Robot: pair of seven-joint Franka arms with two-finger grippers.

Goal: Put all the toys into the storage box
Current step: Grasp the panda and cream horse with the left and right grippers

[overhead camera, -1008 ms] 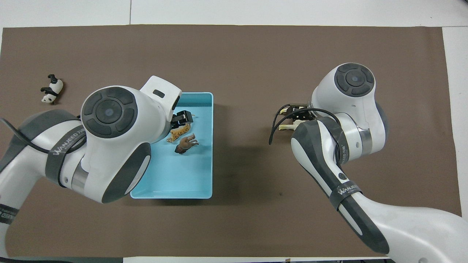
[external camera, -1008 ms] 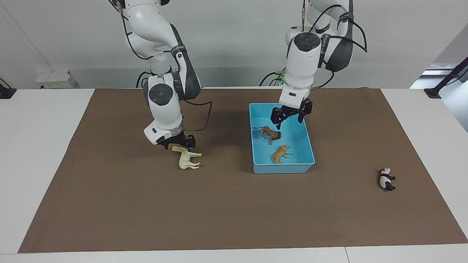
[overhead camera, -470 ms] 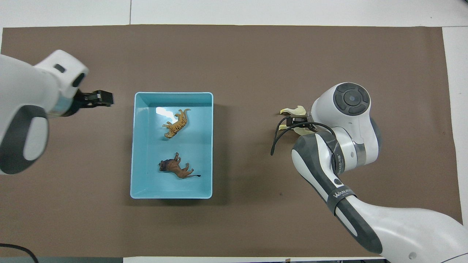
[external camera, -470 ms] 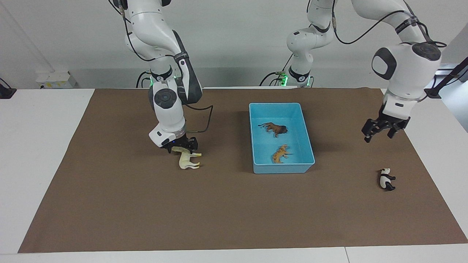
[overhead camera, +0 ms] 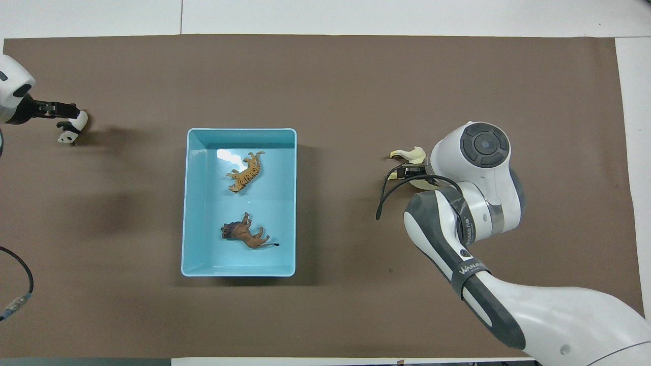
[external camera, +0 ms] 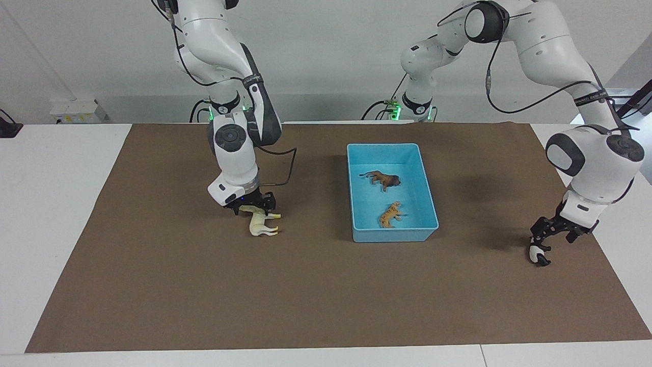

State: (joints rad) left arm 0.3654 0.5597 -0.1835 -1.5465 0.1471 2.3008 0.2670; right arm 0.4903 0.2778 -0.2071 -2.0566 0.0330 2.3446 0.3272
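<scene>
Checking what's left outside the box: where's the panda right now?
The panda lies on the brown mat at the left arm's end of the table, apart from the storage box, with the left gripper right at it.

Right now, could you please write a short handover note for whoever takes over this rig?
Left hand: open, down at the panda on the mat toward the left arm's end; not lifted.
Right hand: open, down on the white horse lying on the mat toward the right arm's end.
Done: lion and tiger lie in the blue storage box.
Left: grasp the panda and horse, carry both into the box.
</scene>
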